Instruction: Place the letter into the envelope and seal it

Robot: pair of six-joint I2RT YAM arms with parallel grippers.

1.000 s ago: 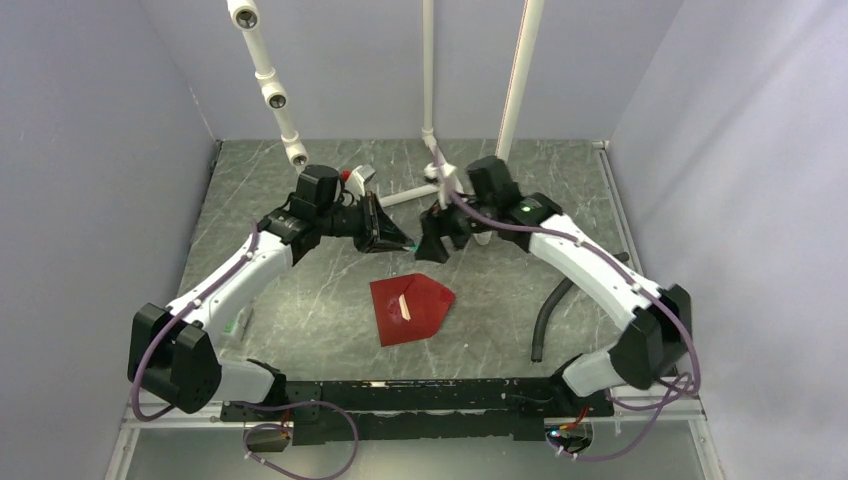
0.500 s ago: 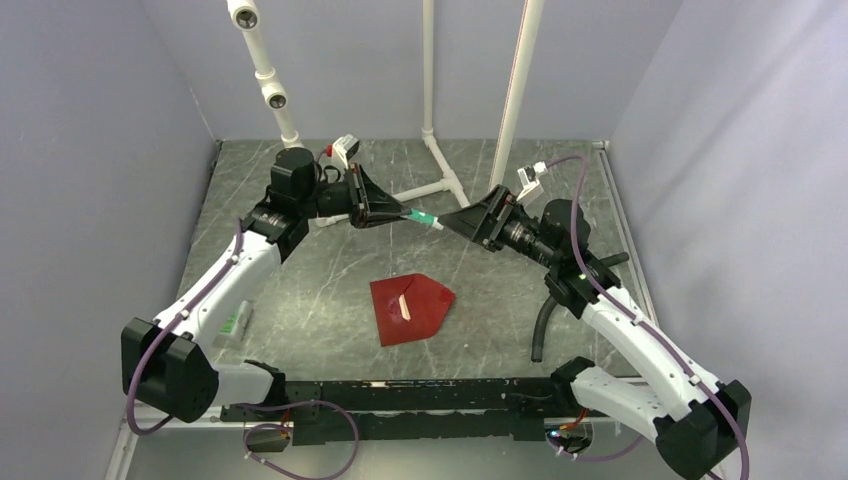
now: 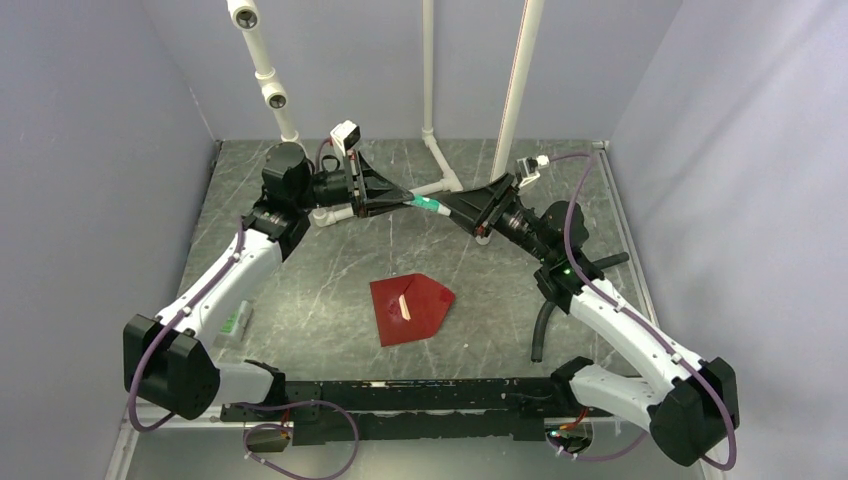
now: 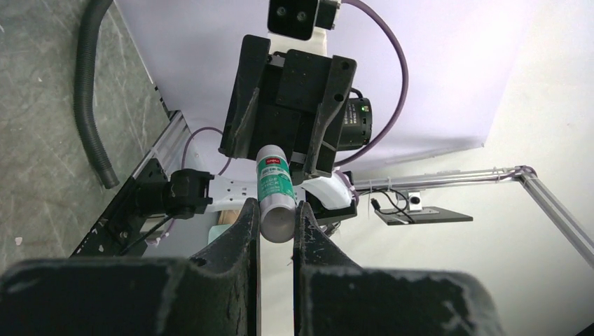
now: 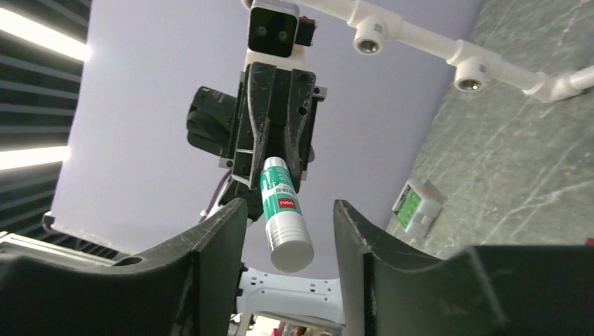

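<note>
The dark red envelope point(image 3: 411, 308) lies flat on the table's middle, its pointed flap to the right. A thin pale peach strip point(image 3: 405, 306) shows on it, apparently the letter's edge; the rest of the letter is hidden. Both grippers hang in the air well behind the envelope, tips facing each other. My left gripper point(image 3: 404, 200) point(image 4: 277, 210) is shut on the base of a green-and-white glue stick point(image 3: 426, 206) point(image 4: 274, 187). My right gripper point(image 3: 446, 208) point(image 5: 288, 204) is open, its fingers on either side of the stick's white cap end point(image 5: 288, 241), with a gap on each side.
A green-and-white packet point(image 3: 236, 322) point(image 5: 417, 206) lies by the left arm. A black ribbed hose point(image 3: 545, 318) point(image 4: 85, 98) lies at the right. White pipe posts point(image 3: 430, 150) stand at the back. Purple walls close in both sides.
Both grippers have turned to face each other and risen towards the back. The right arm has swung round, and its jaws now straddle the glue stick's free end and have narrowed.
</note>
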